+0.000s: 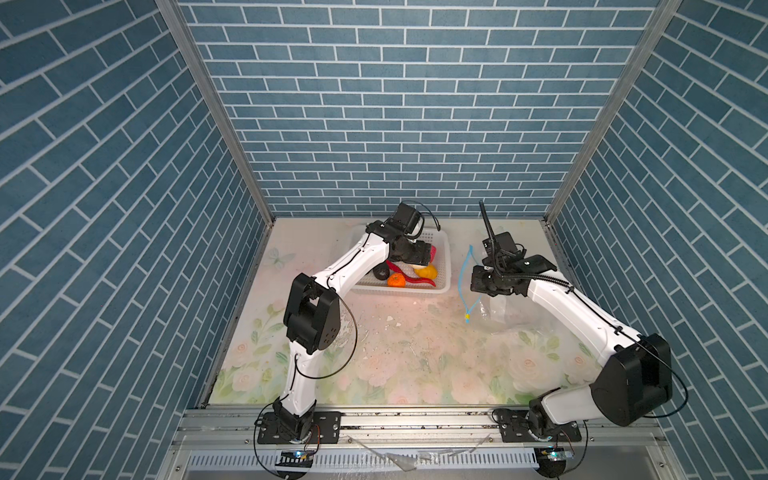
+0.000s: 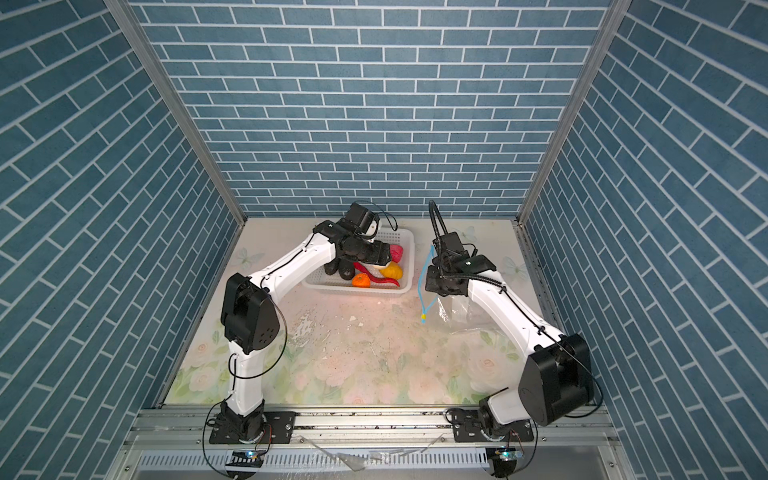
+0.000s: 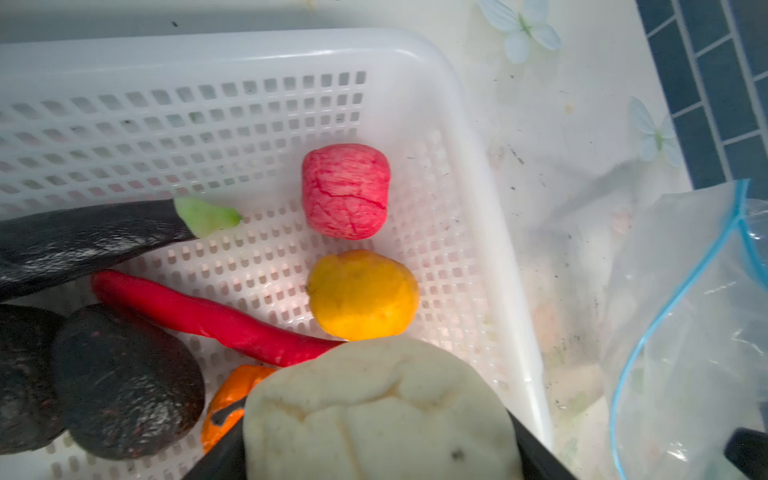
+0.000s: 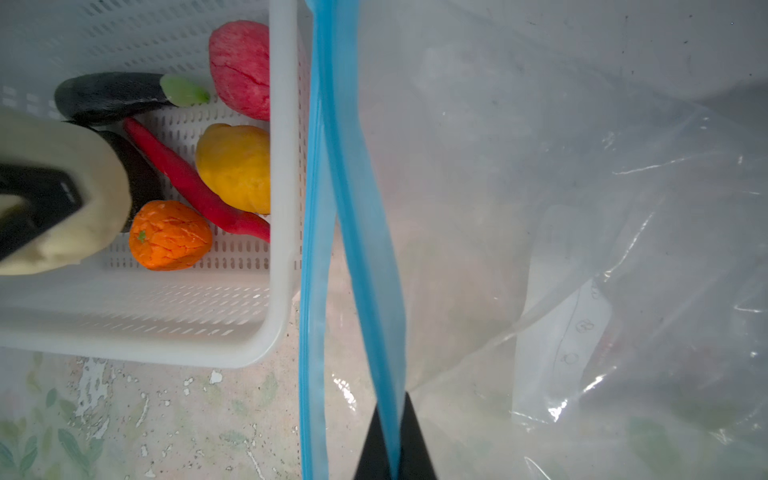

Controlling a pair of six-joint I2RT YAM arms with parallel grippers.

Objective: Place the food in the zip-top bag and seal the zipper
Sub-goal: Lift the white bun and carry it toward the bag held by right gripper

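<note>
My left gripper (image 3: 378, 451) is shut on a cream food piece (image 3: 382, 411), held just above the white perforated basket (image 3: 490, 199). Lying in the basket are a pink piece (image 3: 345, 191), a yellow-orange one (image 3: 361, 295), a red chilli (image 3: 199, 316), an orange one (image 4: 168, 235), black lumps (image 3: 124, 382) and a dark aubergine (image 3: 83, 241). To the basket's right lies the clear zip-top bag (image 1: 511, 316). My right gripper (image 4: 392, 436) is shut on the upper blue zipper strip (image 4: 357, 187), lifting it off the lower strip, so the mouth gapes toward the basket. The yellow tab (image 1: 467, 317) sits at the zipper's near end.
The floral table cover (image 1: 374, 353) runs from the basket and bag to the front metal rail (image 1: 415, 419). Blue brick walls (image 1: 124, 249) close in the left, back and right. Clear plastic scraps (image 1: 399, 457) lie on the front ledge.
</note>
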